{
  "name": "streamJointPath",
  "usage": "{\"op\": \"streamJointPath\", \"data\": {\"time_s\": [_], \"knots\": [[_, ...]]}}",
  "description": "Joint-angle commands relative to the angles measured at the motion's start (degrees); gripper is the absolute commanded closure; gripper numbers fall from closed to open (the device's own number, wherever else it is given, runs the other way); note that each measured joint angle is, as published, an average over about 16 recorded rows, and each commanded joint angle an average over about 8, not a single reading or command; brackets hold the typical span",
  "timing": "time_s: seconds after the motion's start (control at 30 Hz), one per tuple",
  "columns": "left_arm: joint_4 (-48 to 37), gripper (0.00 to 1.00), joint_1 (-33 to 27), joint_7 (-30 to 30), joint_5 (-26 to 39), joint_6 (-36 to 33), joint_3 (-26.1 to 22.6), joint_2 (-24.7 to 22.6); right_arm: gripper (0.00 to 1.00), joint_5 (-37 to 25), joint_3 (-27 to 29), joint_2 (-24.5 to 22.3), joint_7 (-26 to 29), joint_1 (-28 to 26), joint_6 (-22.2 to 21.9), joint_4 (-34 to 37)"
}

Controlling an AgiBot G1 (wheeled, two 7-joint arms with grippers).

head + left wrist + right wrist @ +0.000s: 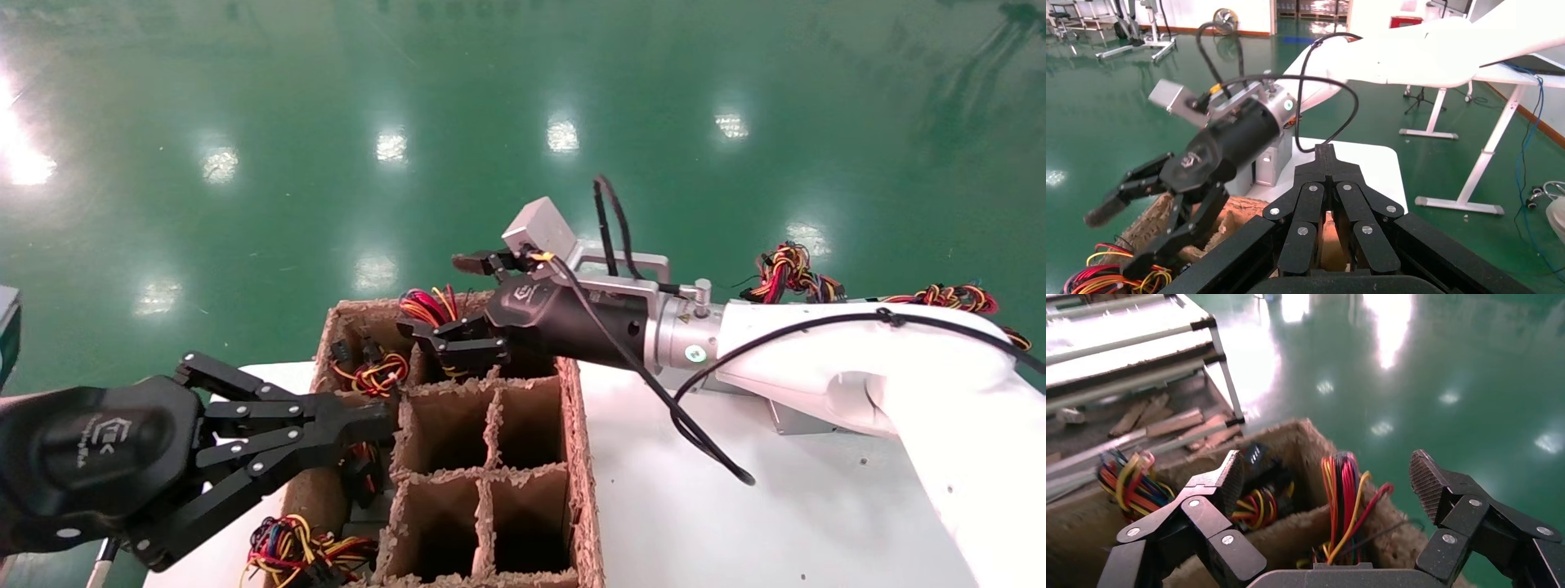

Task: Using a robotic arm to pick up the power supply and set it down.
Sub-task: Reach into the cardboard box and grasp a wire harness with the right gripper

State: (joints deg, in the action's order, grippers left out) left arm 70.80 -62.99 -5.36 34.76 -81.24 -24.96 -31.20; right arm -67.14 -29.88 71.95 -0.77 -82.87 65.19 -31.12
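Observation:
The robotic arm's right gripper [445, 298] hangs open over the far middle cell of a cardboard divider box [584, 457]. Red, yellow and black wires [429, 306] rise from that cell between its spread fingertips [1422, 474]. In the right wrist view the same wire bundle [1343, 502] stands just under the right gripper [1327, 474]; the power supply body below it is hidden in the cell. Another grey power supply [1269, 162] lies on the white table under the arm. My left gripper [380, 416] is shut and empty at the box's left side.
The box's near cells [445, 425] look empty, and more wire bundles [372, 371] fill its left column. Loose wire bundles [788, 273] lie behind the right arm on the white table [654, 506]. The green floor lies beyond the box.

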Motion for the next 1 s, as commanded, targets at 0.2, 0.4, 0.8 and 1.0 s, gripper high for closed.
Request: {"op": "streamJointPath", "data": {"time_s": [0.2,0.4,0.8,1.0], "knots": [[0.0,1.0,0.0,0.0,0.0,0.0,0.0,0.0,1.0,-0.9,-0.6,2.5,-2.1,-1.5,-0.6,5.9],[0.0,1.0,0.0,0.0,0.0,0.0,0.0,0.0,1.0,0.1,-0.2,4.0,-3.9,-1.8,-0.1,9.8],[0.0,1.0,0.0,0.0,0.0,0.0,0.0,0.0,1.0,0.6,-1.5,5.3,-7.4,-3.0,-0.3,13.6],[0.0,1.0,0.0,0.0,0.0,0.0,0.0,0.0,1.0,1.1,-2.4,5.3,-9.0,-3.1,-1.0,14.1]]}}
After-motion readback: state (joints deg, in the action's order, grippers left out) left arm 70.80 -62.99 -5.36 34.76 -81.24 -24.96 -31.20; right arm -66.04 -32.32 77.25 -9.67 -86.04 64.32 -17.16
